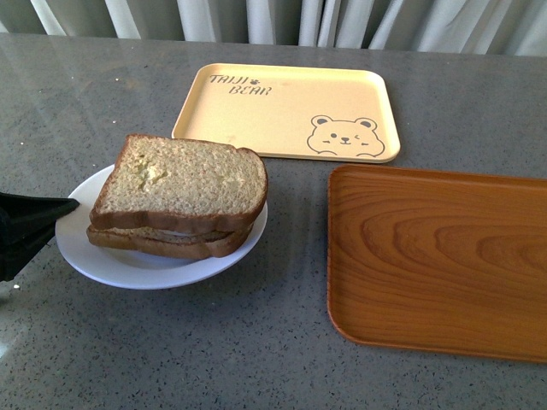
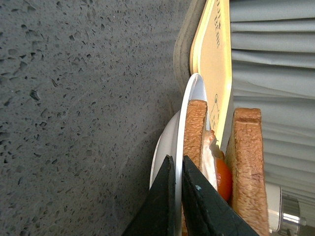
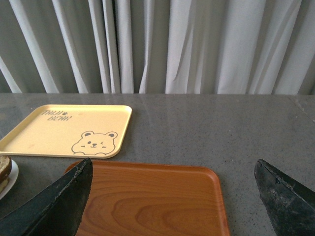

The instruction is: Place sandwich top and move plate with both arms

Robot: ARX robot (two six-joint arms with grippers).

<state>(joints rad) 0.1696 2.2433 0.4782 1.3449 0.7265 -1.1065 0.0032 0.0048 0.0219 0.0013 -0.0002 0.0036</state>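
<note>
1. Grey speckled stone is seen as the table (image 1: 171,359), polished and finely flecked, with pale pleated curtains (image 3: 197,44) hung behind it.
2. On the robot's right, a brown wood-grain tray (image 1: 436,256) with rounded corners is cut off by the front view's edge.
3. Further back, a beige rectangular tray (image 1: 282,107) is printed with a bear face.
4. The plate (image 1: 145,269), round, glossy and white, is set on the table to the left of the wooden tray; much of it is covered by bread.
5. The sandwich top (image 1: 184,179), thick and speckled with a darker crust, is laid on a lower slice (image 1: 171,243) on the plate.
6. The left gripper (image 2: 176,160) is clamped on the plate's rim and is mostly cut off in the front view.
7. The right gripper (image 3: 173,164) is held wide apart above the wooden tray.
8. An orange yolk (image 2: 224,179) is made out between the slices only in the left wrist view.
</note>
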